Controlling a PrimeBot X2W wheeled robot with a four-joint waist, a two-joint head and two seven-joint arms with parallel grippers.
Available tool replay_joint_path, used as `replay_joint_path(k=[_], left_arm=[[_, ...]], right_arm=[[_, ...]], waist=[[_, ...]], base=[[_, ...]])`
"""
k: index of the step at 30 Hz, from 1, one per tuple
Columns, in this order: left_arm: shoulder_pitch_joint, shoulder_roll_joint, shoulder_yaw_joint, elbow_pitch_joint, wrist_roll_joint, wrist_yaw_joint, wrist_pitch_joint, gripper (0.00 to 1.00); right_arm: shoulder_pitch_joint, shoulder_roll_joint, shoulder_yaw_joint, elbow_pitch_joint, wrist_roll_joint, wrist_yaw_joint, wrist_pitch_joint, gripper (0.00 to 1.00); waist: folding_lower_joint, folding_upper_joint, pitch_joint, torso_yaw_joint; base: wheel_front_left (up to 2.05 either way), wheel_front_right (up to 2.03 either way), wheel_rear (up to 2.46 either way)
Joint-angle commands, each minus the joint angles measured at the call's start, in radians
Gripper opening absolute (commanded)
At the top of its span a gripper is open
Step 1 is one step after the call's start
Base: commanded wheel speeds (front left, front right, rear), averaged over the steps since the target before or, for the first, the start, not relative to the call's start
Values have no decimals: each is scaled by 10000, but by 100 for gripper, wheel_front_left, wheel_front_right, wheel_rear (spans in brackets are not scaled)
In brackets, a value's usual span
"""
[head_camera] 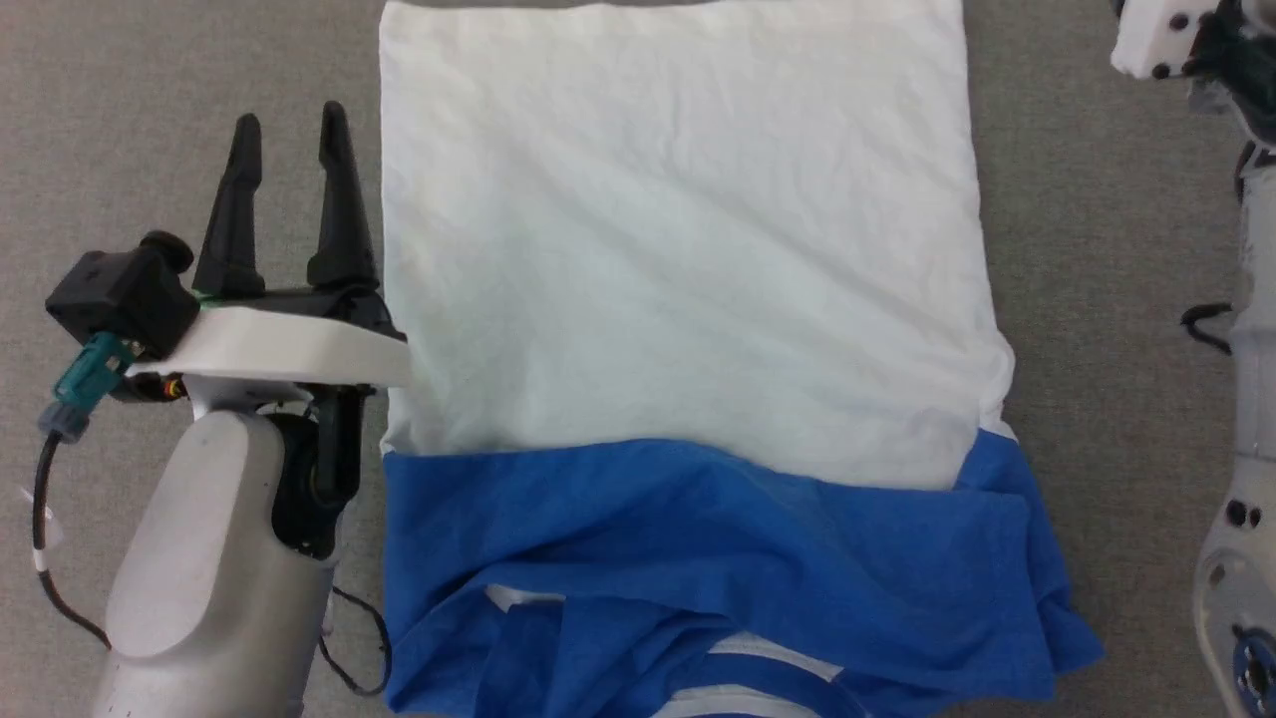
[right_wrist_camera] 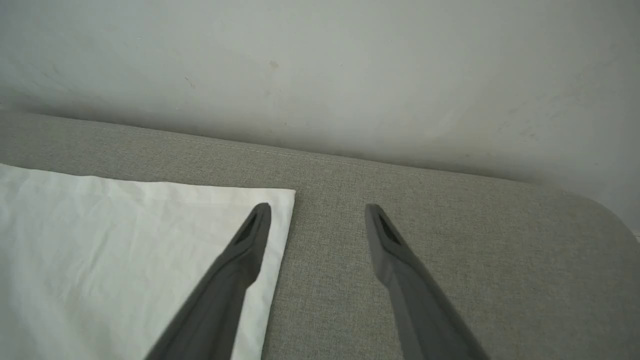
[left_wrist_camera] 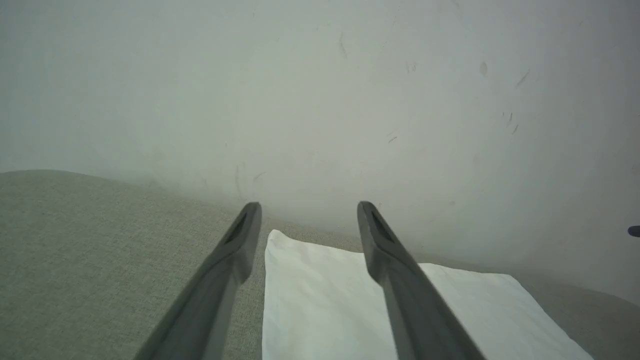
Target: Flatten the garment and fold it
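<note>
I see the thin white T-shirt with bunched blue shoulders (head_camera: 678, 249) flat on the grey woven cushion (head_camera: 150, 100), collar end cut off below. My left gripper (head_camera: 290, 115) sits beside it and the right gripper (right_wrist_camera: 317, 207) off to its right, both spread wide, empty.

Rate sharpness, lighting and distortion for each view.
Head view: soft even light, the garment sharp, creases readable, no glare. Left wrist view: hazy, wall washed out, grey surface edge bowed by the wide lens. Right wrist view: crisper, surface weave visible, seam curved.
</note>
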Motion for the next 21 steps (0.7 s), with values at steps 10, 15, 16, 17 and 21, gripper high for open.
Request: replay_joint_path(k=[10, 15, 16, 17, 21], left_arm=[[-426, -60, -125, -523, 130, 153, 144, 100], [-472, -131, -166, -566, 92, 151, 139, 100], [-478, -137, -177, -566, 90, 147, 137, 100], [-485, -140, -179, -561, 86, 141, 132, 100], [-533, -131, -163, -504, 40, 118, 124, 100]], right_arm=[[-1959, -280, 801, 1592, -1632, -7, 2286, 100], [-2242, -396, 1225, 1937, -1758, -7, 2855, 100], [-2263, -418, 1280, 1979, -1762, -7, 2932, 100], [-2264, -432, 1338, 2009, -1773, -7, 3008, 100], [-2180, -453, 1470, 2077, -1662, -7, 3332, 100]], waist=[[-3, 0, 1980, 1021], [-3, 0, 2236, 1150], [-3, 0, 2267, 1158], [-3, 0, 2292, 1162], [-3, 0, 2362, 1149]], base=[[0, 0, 0], [0, 0, 0], [0, 0, 0], [0, 0, 0], [0, 0, 0]])
